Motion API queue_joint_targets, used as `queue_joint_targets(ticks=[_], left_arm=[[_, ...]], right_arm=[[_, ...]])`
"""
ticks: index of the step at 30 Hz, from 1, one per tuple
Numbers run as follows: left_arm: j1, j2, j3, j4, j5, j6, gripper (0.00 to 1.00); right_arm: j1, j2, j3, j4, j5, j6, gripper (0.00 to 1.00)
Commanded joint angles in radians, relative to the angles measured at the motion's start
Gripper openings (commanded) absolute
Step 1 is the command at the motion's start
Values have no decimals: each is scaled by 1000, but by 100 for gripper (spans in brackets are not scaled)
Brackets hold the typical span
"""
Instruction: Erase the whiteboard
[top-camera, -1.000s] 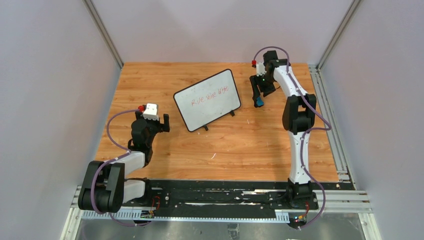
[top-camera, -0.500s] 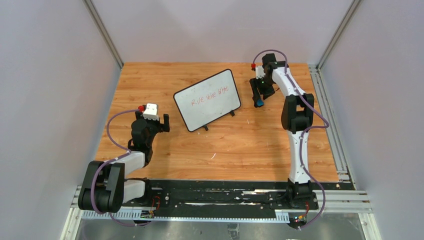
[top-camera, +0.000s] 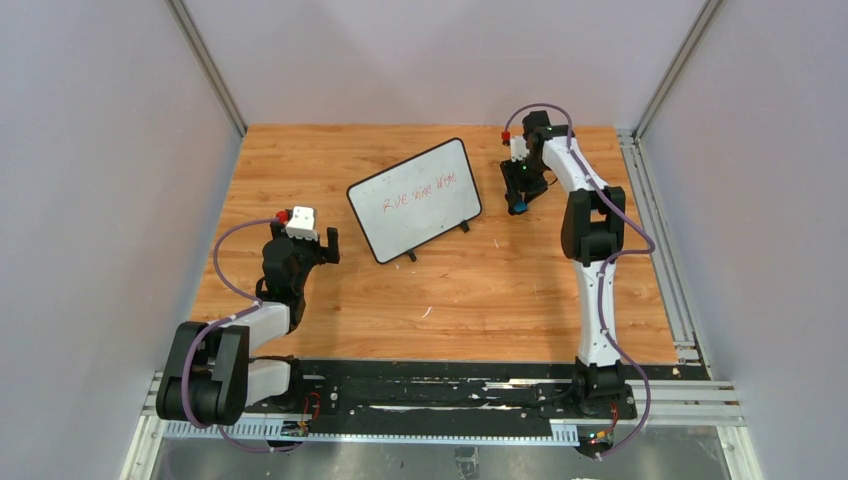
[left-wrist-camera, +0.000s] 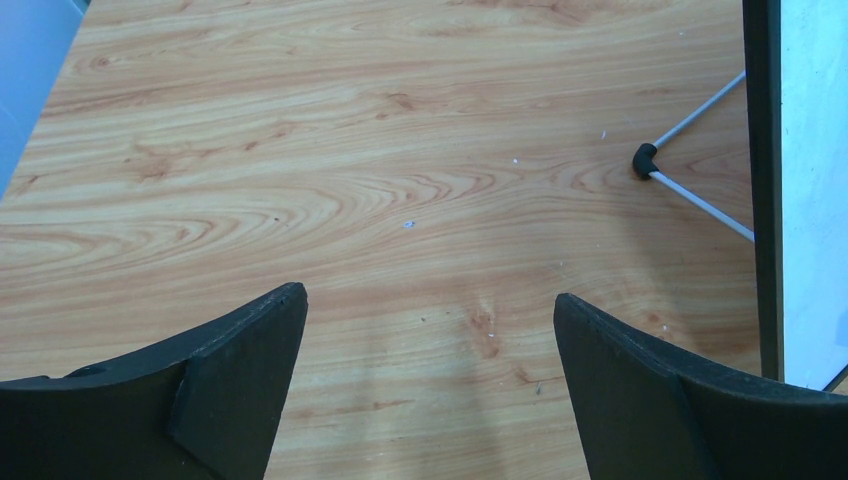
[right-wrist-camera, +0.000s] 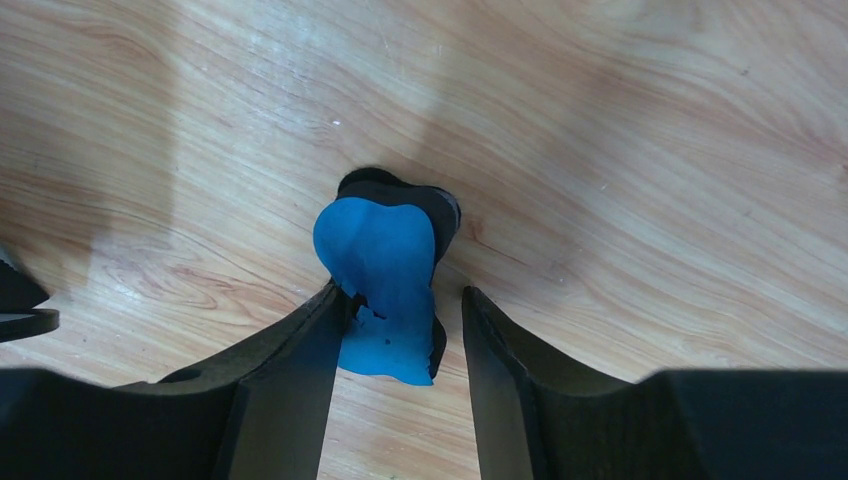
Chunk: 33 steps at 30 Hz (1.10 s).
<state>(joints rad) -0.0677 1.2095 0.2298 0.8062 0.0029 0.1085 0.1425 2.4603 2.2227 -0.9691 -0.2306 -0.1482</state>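
The whiteboard (top-camera: 415, 198) lies tilted mid-table, white with a thin black frame and red writing on it. Its edge (left-wrist-camera: 812, 190) and a wire foot (left-wrist-camera: 645, 160) show at the right of the left wrist view. The blue-and-black eraser block (right-wrist-camera: 385, 280) lies on the wood to the right of the board, also seen from above (top-camera: 518, 208). My right gripper (right-wrist-camera: 400, 300) is low over it, open, with a finger on each side: the left finger touches it and a gap shows at the right finger. My left gripper (left-wrist-camera: 430, 300) is open and empty over bare wood, left of the board.
Grey walls close in the wooden table (top-camera: 500, 290) on three sides. A metal rail (top-camera: 660, 250) runs along the right edge. The arm bases stand on a black strip at the near edge.
My right wrist has shifted slightly over the eraser, and the fingers straddle it. The left arm and the whiteboard have not moved.
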Motion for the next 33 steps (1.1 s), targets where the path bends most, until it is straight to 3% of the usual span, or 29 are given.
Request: queue_joint_targets(ticks=[1,11,16,19,24,28,33], left_arm=[[-3,8,24,16,4,8,98],[-3,9,26,14,7,10,98],[-3,2,25,14,9,9,98],[-3,-3,23,14,8,8,99],[-3,-22,20,5,10,10,99],[-1,-50,14,-14,30,21,100],[10,-93,-4,-18,82,29,92]], right_arm=[[9,14,12,-8,22,-1,48],[10,-15,-23,11,46,18,36],[10,-55,-59,26,71,36,19],[10,-83,-76,25,90,59,2],[17,-184,-184,53,98,125,1],[53,-351,-418,206,170,163,0],[112,-576,-658,363,218,214,1]])
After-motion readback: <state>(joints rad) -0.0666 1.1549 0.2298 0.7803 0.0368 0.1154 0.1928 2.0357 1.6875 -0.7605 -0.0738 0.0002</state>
